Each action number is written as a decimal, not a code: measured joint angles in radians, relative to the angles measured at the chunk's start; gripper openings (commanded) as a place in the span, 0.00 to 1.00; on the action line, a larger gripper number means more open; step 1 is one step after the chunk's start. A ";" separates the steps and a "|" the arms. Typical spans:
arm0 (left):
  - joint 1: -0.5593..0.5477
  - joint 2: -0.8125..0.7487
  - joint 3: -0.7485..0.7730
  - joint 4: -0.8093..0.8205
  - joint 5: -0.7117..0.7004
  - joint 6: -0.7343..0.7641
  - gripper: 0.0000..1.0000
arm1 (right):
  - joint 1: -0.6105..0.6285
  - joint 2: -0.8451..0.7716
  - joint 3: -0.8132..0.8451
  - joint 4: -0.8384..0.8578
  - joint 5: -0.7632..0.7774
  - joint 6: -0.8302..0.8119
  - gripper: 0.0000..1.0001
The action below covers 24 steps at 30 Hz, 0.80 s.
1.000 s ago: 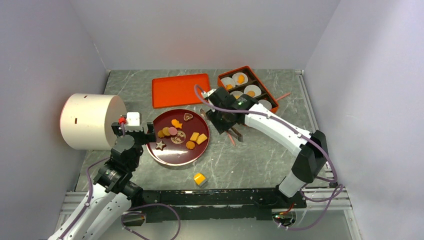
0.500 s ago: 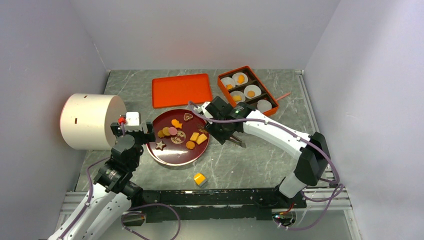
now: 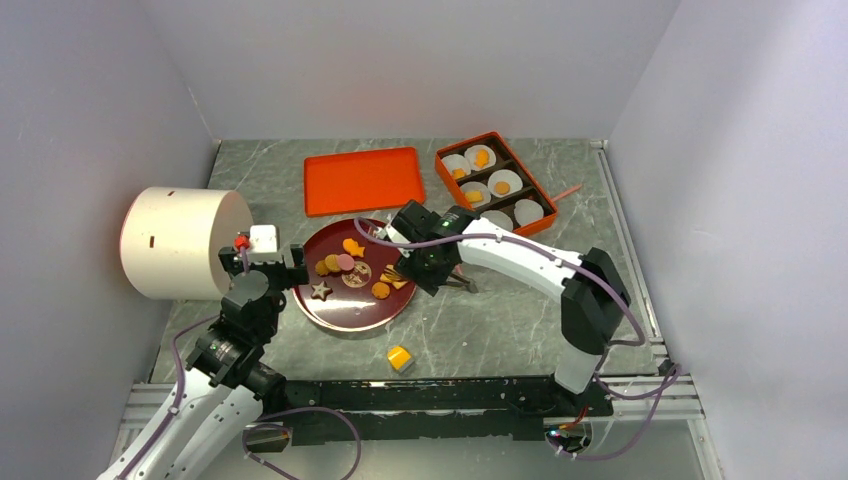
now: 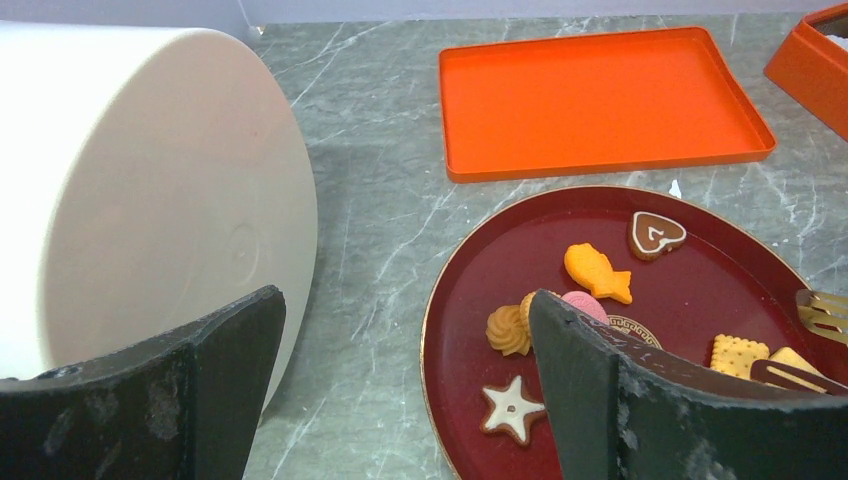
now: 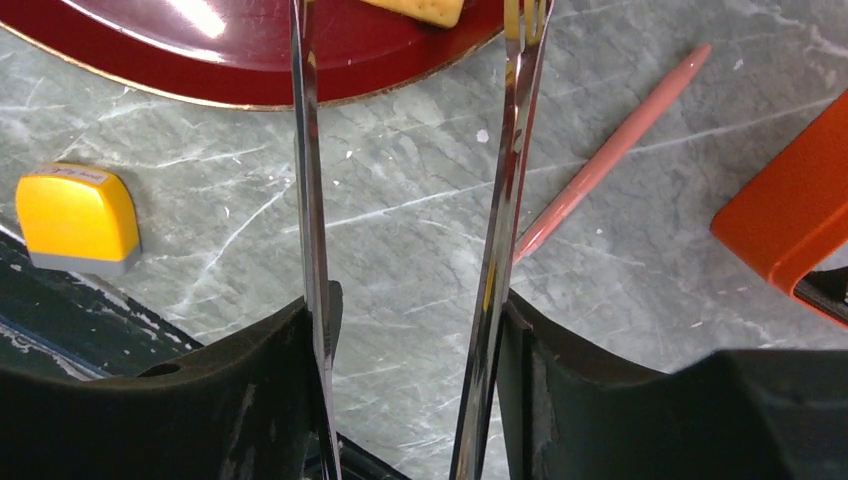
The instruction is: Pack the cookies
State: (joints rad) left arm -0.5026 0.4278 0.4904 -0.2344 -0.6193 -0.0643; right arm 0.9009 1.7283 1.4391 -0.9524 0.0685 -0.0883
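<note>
Marble table [image 3: 500, 320] carries the plate [image 3: 345, 312] where the cookies [image 3: 352, 268] lie. My right claw [image 5: 405, 330] clamps the tongs [image 5: 512, 170], tips straddling a square one, I think. They look light and brittle: pinch the edges gently. My left claw [image 4: 400, 310] gapes.

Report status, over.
Left tool open, beside plate rim. Right tool shut on tongs, tips among cookies at plate's right side. Some cookies in orange box, most on plate. Pink stick on table beneath tongs.

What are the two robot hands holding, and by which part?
The right gripper holds metal tongs, its fingers squeezing both arms well behind the tips. The left gripper is open and holds nothing.
</note>
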 measured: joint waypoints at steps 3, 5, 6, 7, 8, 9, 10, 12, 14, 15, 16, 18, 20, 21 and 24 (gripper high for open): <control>0.000 0.000 0.000 0.000 0.000 0.000 0.97 | 0.006 0.032 0.018 -0.001 0.000 -0.005 0.63; 0.000 0.000 0.000 0.000 0.000 0.000 0.97 | 0.012 0.053 0.034 -0.003 0.000 -0.008 0.65; 0.000 0.000 0.000 0.000 0.000 0.000 0.97 | 0.014 0.063 0.043 -0.004 0.000 -0.010 0.65; 0.000 0.000 0.000 0.000 0.000 0.000 0.96 | 0.016 0.071 0.050 -0.005 0.000 -0.011 0.65; 0.000 0.000 0.000 0.000 0.000 0.000 0.96 | 0.019 0.079 0.056 -0.005 0.000 -0.013 0.66; 0.000 0.000 0.000 0.000 0.000 0.000 0.96 | 0.021 0.085 0.061 -0.006 0.000 -0.014 0.66; 0.000 0.000 0.000 0.000 0.000 0.000 0.96 | 0.024 0.090 0.066 -0.007 0.000 -0.016 0.65; 0.000 0.001 0.000 0.000 0.000 0.000 0.97 | 0.027 0.098 0.073 -0.009 0.000 -0.018 0.65; 0.002 0.002 0.000 0.000 0.000 0.000 0.96 | 0.031 0.110 0.085 -0.015 0.001 -0.019 0.64; 0.002 0.002 0.000 0.000 0.000 0.000 0.96 | 0.033 0.117 0.091 -0.016 0.002 -0.021 0.64; 0.002 0.002 0.000 0.000 0.000 0.000 0.96 | 0.035 0.124 0.096 -0.018 0.003 -0.022 0.63; 0.002 0.002 0.000 0.000 0.001 0.000 0.96 | 0.037 0.142 0.109 -0.019 0.004 -0.025 0.62; 0.002 0.002 0.000 0.001 0.001 0.000 0.96 | 0.038 0.157 0.119 -0.023 0.005 -0.026 0.60; 0.002 0.002 0.000 0.001 0.001 0.000 0.96 | 0.038 0.162 0.122 -0.024 0.005 -0.027 0.59; 0.002 0.002 0.000 0.001 0.001 0.000 0.96 | 0.038 0.174 0.137 -0.034 0.005 -0.031 0.56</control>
State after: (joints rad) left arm -0.5007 0.4294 0.4904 -0.2333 -0.6182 -0.0639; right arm 0.9386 1.9026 1.5757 -0.9863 0.0731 -0.1192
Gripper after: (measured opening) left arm 0.965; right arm 0.583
